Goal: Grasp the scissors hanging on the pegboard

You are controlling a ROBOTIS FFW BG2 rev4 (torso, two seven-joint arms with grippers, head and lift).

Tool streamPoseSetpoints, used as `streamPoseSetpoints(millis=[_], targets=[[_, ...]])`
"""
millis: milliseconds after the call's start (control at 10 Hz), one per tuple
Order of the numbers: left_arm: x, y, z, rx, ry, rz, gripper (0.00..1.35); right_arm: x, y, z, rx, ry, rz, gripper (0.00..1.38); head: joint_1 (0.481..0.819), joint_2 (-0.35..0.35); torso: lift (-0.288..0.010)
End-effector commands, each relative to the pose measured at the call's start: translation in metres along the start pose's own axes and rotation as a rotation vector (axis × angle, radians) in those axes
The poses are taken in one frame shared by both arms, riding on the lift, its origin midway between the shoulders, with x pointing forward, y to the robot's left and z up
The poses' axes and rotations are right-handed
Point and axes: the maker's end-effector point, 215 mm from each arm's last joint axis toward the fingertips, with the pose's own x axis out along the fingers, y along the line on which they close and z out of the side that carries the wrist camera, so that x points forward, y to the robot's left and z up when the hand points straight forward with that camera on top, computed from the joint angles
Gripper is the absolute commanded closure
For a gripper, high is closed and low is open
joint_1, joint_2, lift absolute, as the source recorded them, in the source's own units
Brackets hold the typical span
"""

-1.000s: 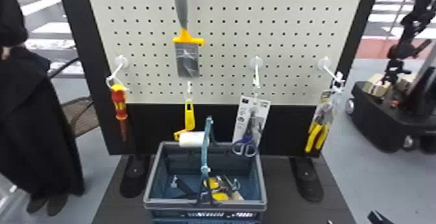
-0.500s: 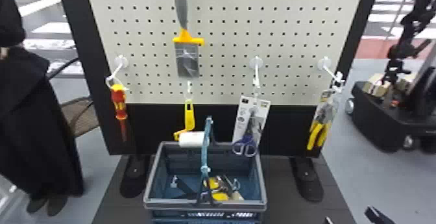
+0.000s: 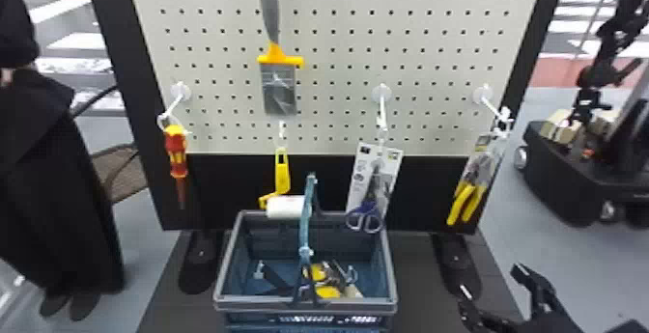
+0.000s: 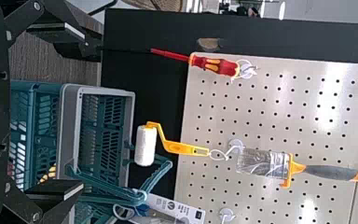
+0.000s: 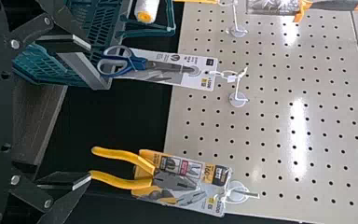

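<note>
Glossy pegboard (image 5: pixel 284 116) — plastic-handled scissors (image 5: pixel 142 64) w/ paper card (image 5: pixel 200 77).

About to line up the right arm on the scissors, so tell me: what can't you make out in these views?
- Scissors: in the head view, the blades blur into their card; in the left wrist view, the picture edge cuts them off.
- Right wrist view: one finger of the open right gripper overlaps part of the basket.
- Basket contents: in the head view, blurred and partly behind its handle.
</note>
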Motion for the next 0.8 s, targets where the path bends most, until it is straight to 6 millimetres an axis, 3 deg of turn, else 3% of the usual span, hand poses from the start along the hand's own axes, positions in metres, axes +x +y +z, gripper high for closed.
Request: streamPoseSetpoints(millis=[0, 400, 700], targets=[[0.0, -0.001, 0.0, -0.002, 0.0, -0.002, 0.19, 0.016, -0.003, -0.001, -0.008, 0.002, 0.02, 0.3, 0.549, 0.0, -0.1], [0.007, -0.007, -0.002, -0.011, -0.005, -0.016, 0.19, 0.077, -0.008, -0.002, -0.012, 0.001, 0.105, 0.29, 0.549, 0.0, -0.1], [0.011, -0.009, -0.004, -0.016, -0.007, -0.023, 0.19, 0.118, 0.009, -0.015, 0.049, 0.02, 0.193, 0.28, 0.549, 0.0, -0.1]])
